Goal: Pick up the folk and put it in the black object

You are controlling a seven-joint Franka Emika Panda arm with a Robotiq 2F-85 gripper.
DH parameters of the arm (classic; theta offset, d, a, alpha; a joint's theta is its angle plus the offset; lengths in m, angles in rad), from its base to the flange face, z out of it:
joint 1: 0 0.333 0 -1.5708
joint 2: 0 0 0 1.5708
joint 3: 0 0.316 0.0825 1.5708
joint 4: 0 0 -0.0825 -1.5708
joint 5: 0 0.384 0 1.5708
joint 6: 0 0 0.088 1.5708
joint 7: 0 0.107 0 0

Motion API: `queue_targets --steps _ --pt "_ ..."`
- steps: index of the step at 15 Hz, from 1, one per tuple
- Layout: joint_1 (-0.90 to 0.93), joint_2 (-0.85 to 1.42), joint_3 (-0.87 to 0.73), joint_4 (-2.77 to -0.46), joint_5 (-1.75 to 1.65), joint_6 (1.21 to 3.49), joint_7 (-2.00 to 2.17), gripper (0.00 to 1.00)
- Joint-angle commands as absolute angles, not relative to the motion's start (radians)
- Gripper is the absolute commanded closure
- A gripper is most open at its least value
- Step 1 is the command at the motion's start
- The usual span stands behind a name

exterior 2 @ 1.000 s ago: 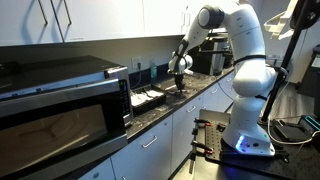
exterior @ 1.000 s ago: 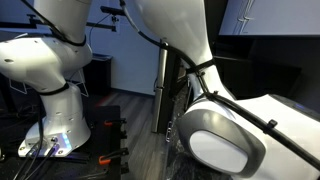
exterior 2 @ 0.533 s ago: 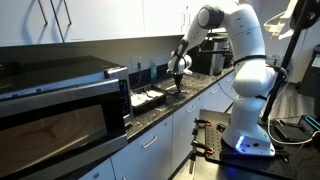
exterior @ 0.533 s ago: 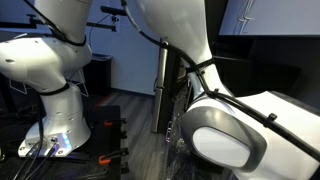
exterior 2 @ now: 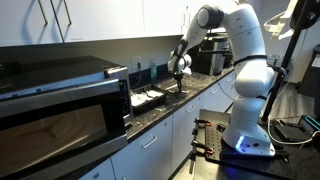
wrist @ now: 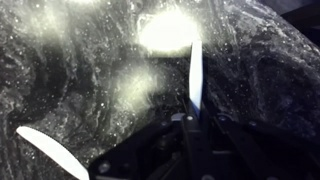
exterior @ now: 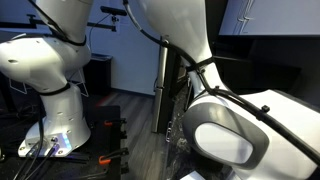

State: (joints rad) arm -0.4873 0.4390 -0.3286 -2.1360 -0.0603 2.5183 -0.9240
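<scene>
In the wrist view my gripper point(wrist: 192, 122) is shut on a thin white utensil, the fork point(wrist: 196, 75), which sticks out edge-on over the dark speckled counter point(wrist: 90, 60). A second white utensil point(wrist: 45, 150) lies on the counter at the lower left. In an exterior view the gripper point(exterior 2: 178, 74) hangs just above the counter, next to a black tray point(exterior 2: 148, 97). I cannot tell which thing is the black object. In an exterior view my own arm point(exterior: 225, 140) blocks the counter.
A large microwave point(exterior 2: 60, 100) stands on the counter near the camera. Dark appliances point(exterior 2: 205, 62) stand at the far end of the counter. Upper cabinets point(exterior 2: 110, 20) hang above. The robot's base stands on a black plate, also in the arm-blocked exterior view point(exterior: 55, 125).
The arm link close to the camera has shifted slightly to the right. The gripper has closed on the fork at about the same spot over the counter.
</scene>
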Motion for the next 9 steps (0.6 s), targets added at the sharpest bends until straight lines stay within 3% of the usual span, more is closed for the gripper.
queue_targets --steps 1,2,4,5,9 --pt "-0.508 0.436 -0.308 -2.135 -0.079 2.513 -0.91 0.97" --pt "-0.509 0.437 -0.305 -2.135 -0.079 2.513 -0.911 0.89" --pt "-0.51 0.438 -0.304 -2.135 -0.079 2.513 -0.911 0.89" --pt "-0.511 0.438 -0.304 -2.135 -0.079 2.513 -0.911 0.97" --pt "-0.549 0.437 -0.279 -2.118 0.059 2.483 -0.82 0.97"
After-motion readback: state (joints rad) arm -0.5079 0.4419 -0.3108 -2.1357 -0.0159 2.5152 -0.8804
